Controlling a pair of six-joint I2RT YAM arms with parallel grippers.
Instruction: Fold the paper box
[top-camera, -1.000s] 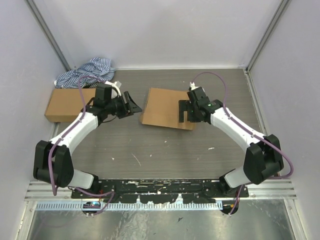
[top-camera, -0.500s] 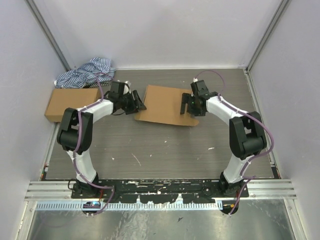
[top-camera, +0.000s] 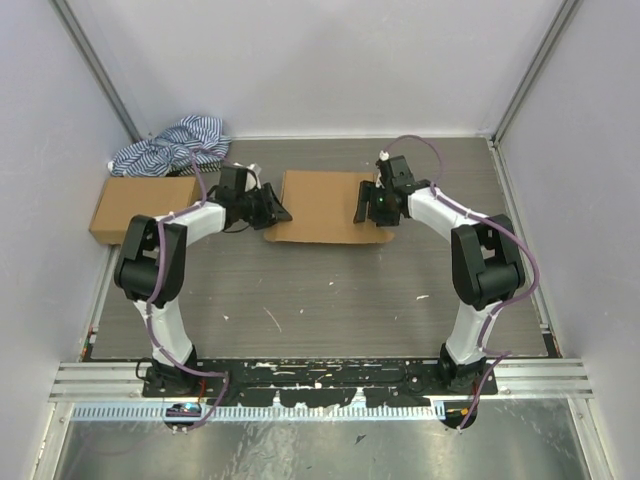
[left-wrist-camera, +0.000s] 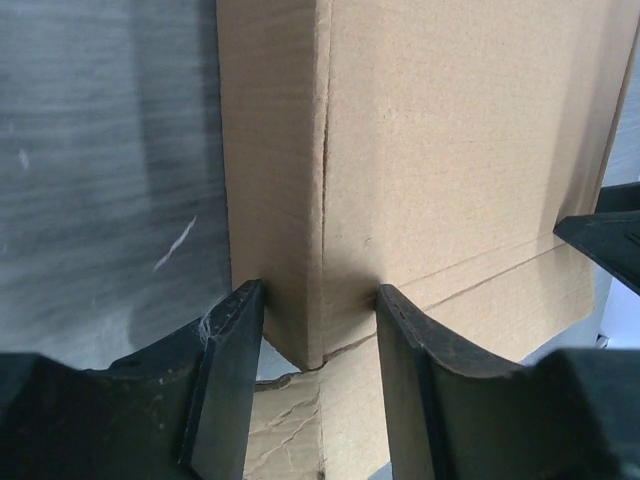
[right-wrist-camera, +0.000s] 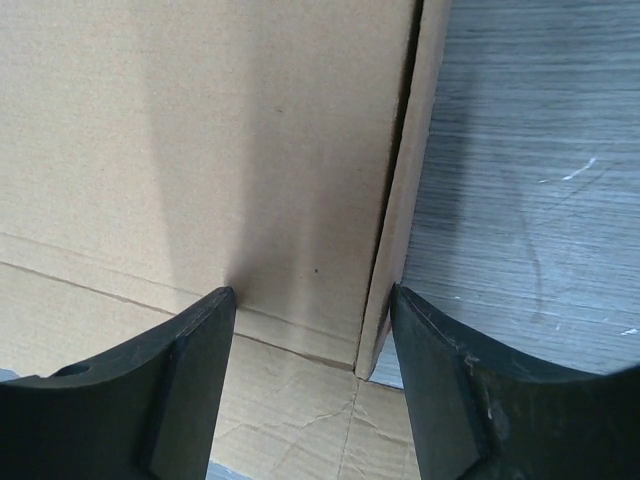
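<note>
Left claw (top-camera: 274, 212), right claw (top-camera: 368, 206) reach inward, straddling paper box (top-camera: 320, 203) edges

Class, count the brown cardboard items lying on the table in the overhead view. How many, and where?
2. The paper box lies mid-table toward the back; a closed carton sits at the left edge, beside the striped cloth. More could hide under the cloth.

Lab test cell, white partition walls (top-camera: 330, 60), aluminium rail (top-camera: 330, 375)

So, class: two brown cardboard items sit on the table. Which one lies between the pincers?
The flat box mid-table, flanked by the left pincer and right pincer; the carton sits apart, far left.
</note>
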